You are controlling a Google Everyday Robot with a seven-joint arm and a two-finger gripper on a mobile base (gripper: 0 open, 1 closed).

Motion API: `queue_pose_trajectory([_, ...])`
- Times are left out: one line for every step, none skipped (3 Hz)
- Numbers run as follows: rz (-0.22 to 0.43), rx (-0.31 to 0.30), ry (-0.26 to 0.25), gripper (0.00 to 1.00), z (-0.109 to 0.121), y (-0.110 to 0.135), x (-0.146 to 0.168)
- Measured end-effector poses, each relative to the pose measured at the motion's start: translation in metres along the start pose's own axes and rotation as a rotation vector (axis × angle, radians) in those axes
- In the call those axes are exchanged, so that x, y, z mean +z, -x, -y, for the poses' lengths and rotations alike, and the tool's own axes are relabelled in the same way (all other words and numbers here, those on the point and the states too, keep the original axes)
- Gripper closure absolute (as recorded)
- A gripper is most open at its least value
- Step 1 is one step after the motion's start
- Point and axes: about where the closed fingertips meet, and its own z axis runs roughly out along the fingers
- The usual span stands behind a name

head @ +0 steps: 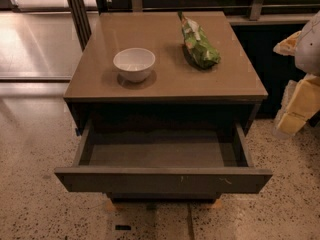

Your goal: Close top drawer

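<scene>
The top drawer of a small brown cabinet is pulled wide open. Its long flat front faces me with small pale scratches right of centre, and its plain grey inside holds nothing. My gripper, pale yellow and white, hangs at the right edge of the camera view. It is to the right of the cabinet well above tabletop height, apart from the drawer and touching nothing I can see.
On the cabinet top stand a white bowl at the left and a green snack bag at the right. Speckled floor lies in front and to the sides. A dark railing and cabinet stand behind.
</scene>
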Motion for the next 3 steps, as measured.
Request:
queue_pose_trajectory([0.138, 0.109, 0.060, 0.00, -0.020, -0.017, 0.057])
queue_pose_trajectory([0.297, 0.261, 0.141, 0.09, -0.049, -0.020, 0.127])
queue_pose_trajectory([0.358, 0.322, 0.100, 0.26, -0.040, -0.013, 0.137])
